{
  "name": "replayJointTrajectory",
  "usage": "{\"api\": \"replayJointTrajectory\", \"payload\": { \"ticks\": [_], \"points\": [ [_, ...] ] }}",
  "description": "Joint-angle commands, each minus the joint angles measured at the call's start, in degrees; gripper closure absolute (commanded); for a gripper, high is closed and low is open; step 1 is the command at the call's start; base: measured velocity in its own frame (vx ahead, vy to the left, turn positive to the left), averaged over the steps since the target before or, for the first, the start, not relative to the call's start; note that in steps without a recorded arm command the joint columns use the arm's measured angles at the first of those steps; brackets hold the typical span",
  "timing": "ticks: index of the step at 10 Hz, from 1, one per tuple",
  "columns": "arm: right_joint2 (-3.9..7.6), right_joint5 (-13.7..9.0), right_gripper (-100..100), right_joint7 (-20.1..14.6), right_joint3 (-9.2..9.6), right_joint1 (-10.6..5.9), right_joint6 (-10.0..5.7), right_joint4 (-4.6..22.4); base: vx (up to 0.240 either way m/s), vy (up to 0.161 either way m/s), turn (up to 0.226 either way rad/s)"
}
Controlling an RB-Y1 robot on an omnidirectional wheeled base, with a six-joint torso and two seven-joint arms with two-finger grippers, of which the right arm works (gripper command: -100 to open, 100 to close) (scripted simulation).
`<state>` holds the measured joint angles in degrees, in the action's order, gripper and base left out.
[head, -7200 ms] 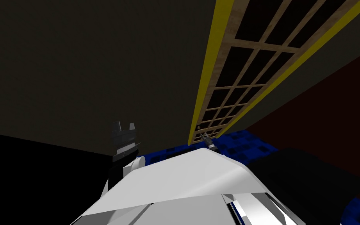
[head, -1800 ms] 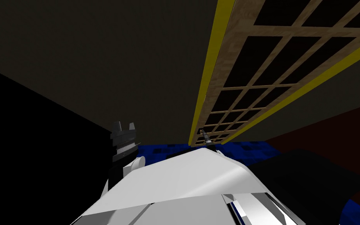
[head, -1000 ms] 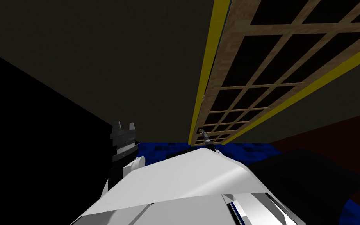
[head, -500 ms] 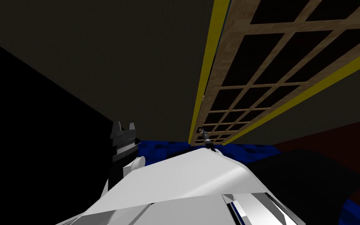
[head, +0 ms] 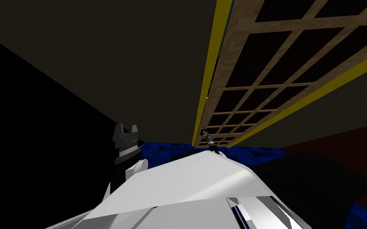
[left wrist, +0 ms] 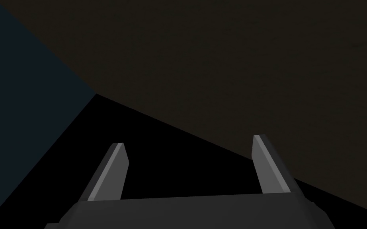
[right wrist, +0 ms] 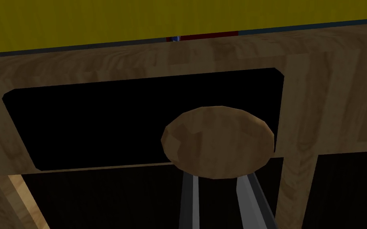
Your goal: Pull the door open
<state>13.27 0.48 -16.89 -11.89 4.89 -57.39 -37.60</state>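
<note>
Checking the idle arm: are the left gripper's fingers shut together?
No, the fingers of the left gripper stand wide apart with nothing between them.

The door (head: 230, 51) and its knob (right wrist: 217, 141) are brown wood-grain, the frame (head: 213, 51) yellow, the floor (head: 163, 149) mottled blue.

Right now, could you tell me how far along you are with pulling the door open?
Done: the right gripper is closed on the round knob. In hand: the door stands just ajar, a thin gap showing between its edge and the yellow frame. Remaining: nearly the whole swing. The left gripper hangs open, idle.
</note>
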Motion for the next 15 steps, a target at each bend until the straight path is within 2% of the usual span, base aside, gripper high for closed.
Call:
{"api": "replayJointTrajectory", "payload": {
  "ticks": [1, 4, 5, 6, 8, 10, 11, 15],
  "points": [
    [-0.58, -0.61, 100, -2.86, 1.05, -0.97, -0.18, 0.25, -0.040, -0.007, 0.047],
    [-0.59, -2.25, 100, -7.26, 1.77, -1.73, 0.22, 0.74, -0.050, -0.019, 0.052],
    [-0.59, -2.25, 100, -7.62, 1.77, -1.73, 0.22, 0.74, -0.030, -0.015, 0.047],
    [-0.59, -3.07, 100, -9.86, 2.13, -2.10, 0.42, 0.98, -0.037, -0.019, 0.061],
    [-0.59, -3.07, 100, -9.99, 2.13, -2.10, 0.42, 0.98, -0.022, -0.005, 0.023],
    [-0.60, -4.72, 100, -13.96, 2.85, -2.86, 0.83, 1.47, -0.043, -0.012, 0.072],
    [-0.12, -5.32, -100, -14.93, 2.31, -2.17, 1.34, 2.04, -0.049, -0.021, 0.024],
    [-0.59, -7.52, -100, -20.88, 3.28, -2.51, 2.15, 1.42, -0.056, -0.003, 0.026]
  ]
}}
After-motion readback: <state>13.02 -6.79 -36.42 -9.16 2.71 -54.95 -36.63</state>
